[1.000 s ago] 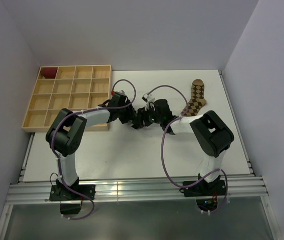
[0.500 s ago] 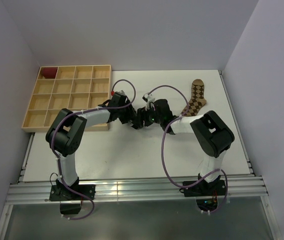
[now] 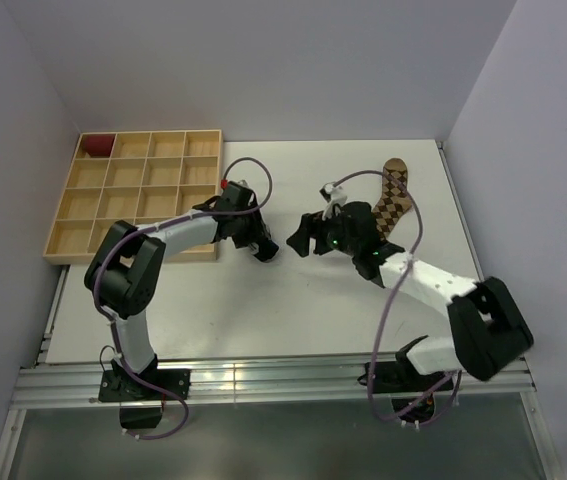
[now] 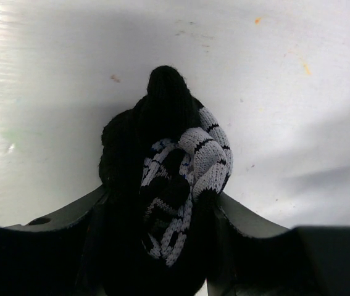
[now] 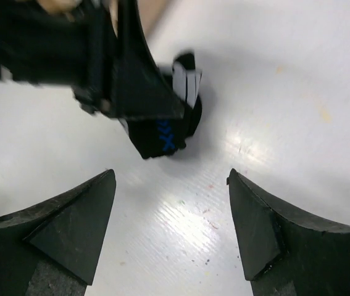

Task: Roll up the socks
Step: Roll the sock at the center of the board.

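Left gripper (image 4: 162, 206) around rolled sock (image 4: 167, 117), lengthwise forward

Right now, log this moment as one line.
step: rolling | left end effector: shut on rolled sock | right end effector: open, empty | argyle sock: flat, far right, untouched

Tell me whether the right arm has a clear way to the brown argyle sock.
Probably yes: the right gripper is open and empty, and the argyle sock lies flat on the table close beside that arm.
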`<action>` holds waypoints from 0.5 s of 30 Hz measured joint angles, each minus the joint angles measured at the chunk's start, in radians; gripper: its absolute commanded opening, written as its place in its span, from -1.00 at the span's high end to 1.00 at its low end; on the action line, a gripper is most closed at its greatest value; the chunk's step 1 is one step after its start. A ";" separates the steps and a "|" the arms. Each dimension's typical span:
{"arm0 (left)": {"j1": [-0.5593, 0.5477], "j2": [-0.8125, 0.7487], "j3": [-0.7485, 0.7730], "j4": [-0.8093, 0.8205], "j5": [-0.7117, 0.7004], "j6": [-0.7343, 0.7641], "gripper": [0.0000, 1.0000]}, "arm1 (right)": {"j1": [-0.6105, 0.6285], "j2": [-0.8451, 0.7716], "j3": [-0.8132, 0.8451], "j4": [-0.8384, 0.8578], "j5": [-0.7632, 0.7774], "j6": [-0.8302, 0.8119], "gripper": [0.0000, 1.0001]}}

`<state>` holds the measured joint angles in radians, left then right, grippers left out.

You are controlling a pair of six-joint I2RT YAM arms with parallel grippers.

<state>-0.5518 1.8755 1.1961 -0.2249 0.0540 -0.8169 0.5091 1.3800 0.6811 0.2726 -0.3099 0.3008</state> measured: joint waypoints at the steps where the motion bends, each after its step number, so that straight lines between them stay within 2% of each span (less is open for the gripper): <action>1: 0.000 -0.004 0.007 -0.018 -0.006 0.013 0.99 | -0.003 -0.053 -0.002 -0.011 0.019 0.006 -0.62; 6: 0.001 -0.012 0.043 -0.083 -0.021 0.054 0.99 | -0.008 -0.193 -0.011 -0.021 0.063 0.024 -0.61; 15: -0.023 0.015 0.092 -0.102 0.094 0.082 0.99 | -0.010 -0.100 -0.099 0.005 0.037 0.024 -0.61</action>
<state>-0.5747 1.8904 1.2881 -0.3271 0.1482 -0.7345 0.4995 1.2800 0.5819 0.2775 -0.2726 0.3252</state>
